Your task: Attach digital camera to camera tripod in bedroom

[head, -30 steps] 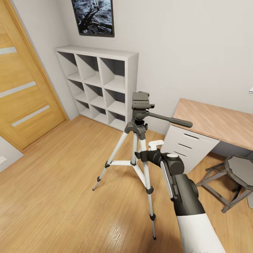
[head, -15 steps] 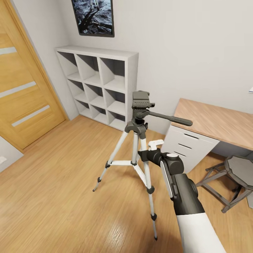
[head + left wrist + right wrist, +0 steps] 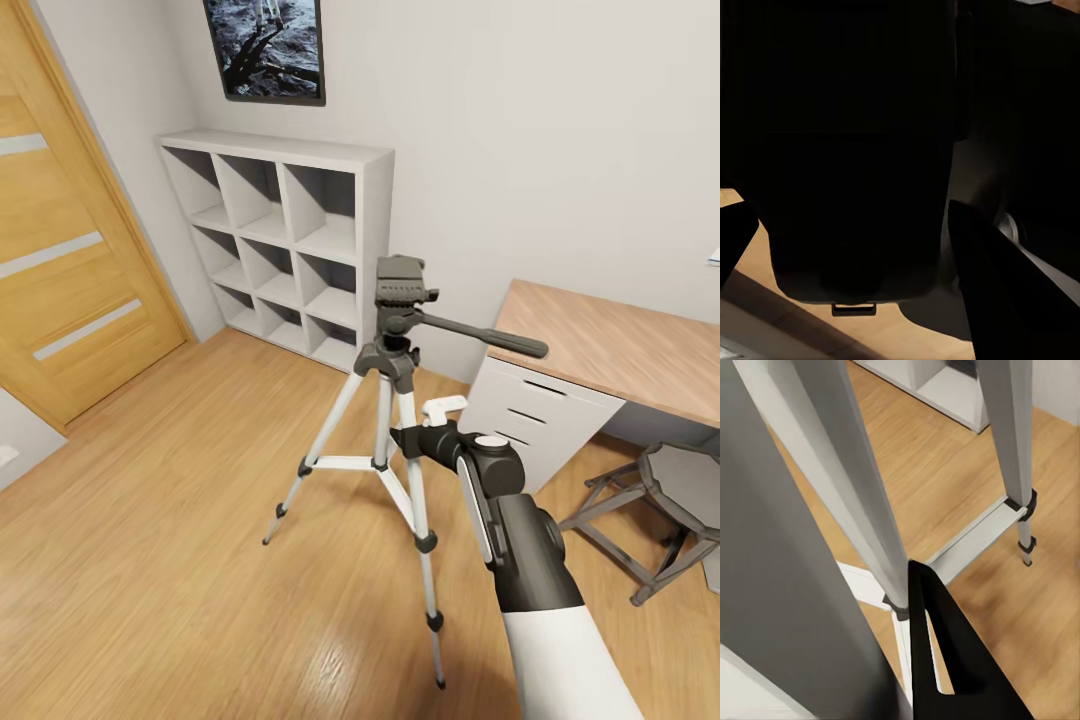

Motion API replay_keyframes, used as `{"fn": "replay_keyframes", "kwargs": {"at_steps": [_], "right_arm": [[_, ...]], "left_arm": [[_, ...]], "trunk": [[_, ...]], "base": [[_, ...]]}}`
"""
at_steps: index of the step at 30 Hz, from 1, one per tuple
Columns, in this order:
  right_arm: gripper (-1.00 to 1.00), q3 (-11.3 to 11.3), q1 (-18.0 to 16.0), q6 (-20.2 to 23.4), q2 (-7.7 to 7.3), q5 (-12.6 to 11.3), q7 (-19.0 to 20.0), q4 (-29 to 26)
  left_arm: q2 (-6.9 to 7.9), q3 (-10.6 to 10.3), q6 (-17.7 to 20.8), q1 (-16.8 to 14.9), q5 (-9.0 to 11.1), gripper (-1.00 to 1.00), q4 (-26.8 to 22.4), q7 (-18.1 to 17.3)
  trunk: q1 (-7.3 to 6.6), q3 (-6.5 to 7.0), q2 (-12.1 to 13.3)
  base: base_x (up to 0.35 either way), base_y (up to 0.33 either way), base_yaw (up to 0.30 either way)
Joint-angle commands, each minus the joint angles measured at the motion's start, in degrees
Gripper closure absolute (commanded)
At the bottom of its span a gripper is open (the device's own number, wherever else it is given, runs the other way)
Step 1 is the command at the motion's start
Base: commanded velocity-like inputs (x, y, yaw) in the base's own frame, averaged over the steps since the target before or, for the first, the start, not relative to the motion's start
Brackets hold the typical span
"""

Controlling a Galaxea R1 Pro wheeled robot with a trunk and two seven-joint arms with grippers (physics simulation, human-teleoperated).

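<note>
Head view: a bedroom with a light wood plank floor (image 3: 150,560) and pale grey walls is seen. A white cube shelf (image 3: 290,240) is set against the back wall, under a dark framed picture (image 3: 268,45). A wooden door (image 3: 60,250) is seen at the left, a wood-topped desk with white drawers (image 3: 590,370) at the right, and a grey octagonal stool (image 3: 665,500) beside the desk. The tall camera tripod with silver telescopic legs and black joints (image 3: 395,420) is stood on the floor in the middle of the room, with its dark grey head uppermost and its long black pan handle pointed toward the desk. The right arm, white and dark grey, is extended toward the tripod, and the right gripper (image 3: 415,438) is placed against the legs just below the head; whether it is closed on a leg cannot be told from here.

Left wrist view: a large black boxy form (image 3: 855,150) is seen close to the lens, between two dark fingers (image 3: 997,292). It is too dark to be identified, so the left gripper's opening and hold cannot be told.

Right wrist view: the silver tripod legs (image 3: 851,487) are seen very close, with the cross brace and a black foot over the plank floor. One black finger (image 3: 945,652) is visible beside a leg; the gripper's opening cannot be told.
</note>
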Motion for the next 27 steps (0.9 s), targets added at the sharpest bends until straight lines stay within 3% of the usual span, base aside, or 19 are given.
{"fn": "replay_keyframes", "kwargs": {"at_steps": [1,5,6,7,8,9,10,11,12,14,15,17,19,20,22,23,24,25,27], "right_arm": [[1.0,0.0,0.0,0.3,0.03,0.3,0.5,-0.1],[1.0,0.0,0.0,0.2,0.03,0.4,0.6,-0.2],[1.0,0.0,0.0,0.3,0.03,0.4,0.6,-0.2],[1.0,0.0,0.0,0.3,0.03,0.5,0.6,-0.2],[1.0,0.0,0.0,0.3,0.03,0.5,0.6,-0.2],[1.0,0.0,0.0,0.3,0.03,0.5,0.6,-0.2],[1.0,0.0,0.0,0.3,0.03,0.5,0.6,-0.2],[1.0,0.0,0.0,0.3,0.03,0.5,0.6,-0.2],[1.0,0.0,0.0,0.3,0.03,0.5,0.6,-0.2],[1.0,0.0,0.0,0.3,0.03,0.5,0.6,-0.2],[1.0,0.0,0.0,0.3,0.03,0.5,0.6,-0.2],[1.0,0.0,0.0,0.3,0.03,0.5,0.6,-0.2],[1.0,0.0,0.0,0.4,0.03,0.5,0.7,-0.1],[1.0,0.0,0.0,0.4,0.03,0.5,0.7,-0.1],[1.0,0.0,0.0,0.4,0.03,0.5,0.6,-0.1],[1.0,0.0,0.0,0.4,0.03,0.5,0.7,0.0],[1.0,0.0,0.0,0.4,0.03,0.5,0.6,0.0],[1.0,0.0,0.0,0.4,0.03,0.5,0.7,0.0],[1.0,0.0,0.0,0.4,0.03,0.5,0.7,0.0]], "left_arm": [[0.03,0.3,0.0,0.0,-0.3,1.0,-0.1,0.2],[1.24,0.3,2.0,0.0,-0.7,1.0,-1.8,0.1],[2.11,0.3,5.2,-0.1,-0.9,1.0,-4.9,0.1],[2.87,0.2,13.8,-0.1,-1.7,1.0,-13.6,0.0],[3.06,0.2,16.8,-0.1,-1.9,1.0,-16.6,0.0],[3.48,0.2,23.3,-0.1,-2.2,1.0,-23.4,0.1],[4.25,0.3,33.8,-0.1,-2.6,1.0,-35.0,0.1],[4.5,0.3,37.2,-0.1,-2.6,1.0,-39.2,0.1],[4.87,0.3,43.9,-0.2,-2.7,1.0,-47.5,0.1],[5.09,0.3,49.9,-0.3,-2.8,1.0,-55.2,0.1],[5.24,0.4,54.1,-0.5,-2.7,1.0,-61.4,0.1],[5.4,0.4,57.5,-1.9,-2.5,1.0,-66.8,0.0],[5.42,0.4,59.2,-6.7,-2.4,1.0,-68.6,0.0],[5.34,0.4,59.9,-11.1,-2.4,1.0,-67.8,0.0],[5.27,0.4,60.3,-15.7,-2.3,1.0,-65.5,0.0],[5.19,0.4,60.5,-20.6,-2.3,1.0,-62.1,0.0],[5.13,0.4,60.6,-23.3,-2.3,1.0,-60.1,0.0],[5.04,0.4,60.8,-28.9,-2.3,1.0,-55.8,0.0],[4.96,0.4,60.8,-34.4,-2.3,1.0,-51.4,-0.1]], "trunk": [[0.03,-0.09,-0.1],[0.03,-0.09,-0.1],[0.03,-0.09,-0.1],[0.03,-0.09,-0.1],[0.03,-0.09,-0.1],[0.03,-0.09,-0.1],[0.03,-0.09,-0.1],[0.03,-0.09,-0.1],[0.03,-0.09,-0.1],[0.03,-0.09,-0.1],[0.03,-0.09,-0.1],[0.03,-0.09,-0.1],[0.03,-0.09,-0.1],[0.03,-0.09,-0.1],[0.03,-0.09,-0.1],[0.03,-0.09,-0.1],[0.03,-0.09,-0.1],[0.03,-0.09,-0.1],[0.03,-0.09,-0.1]], "base": [[0.0,0.0,0.0],[0.0,0.0,0.0],[0.0,0.0,0.0],[0.0,0.0,0.0],[0.0,0.0,0.0],[0.0,0.0,0.0],[0.0,0.0,0.0],[0.0,0.0,0.0],[0.0,0.0,0.0],[0.0,0.0,0.0],[0.0,0.0,0.0],[0.0,0.0,0.0],[0.0,0.0,0.0],[0.0,0.0,0.0],[0.0,0.0,0.0],[0.0,0.0,0.0],[0.0,0.0,0.0],[0.0,0.0,0.0],[0.0,0.0,0.0]]}}
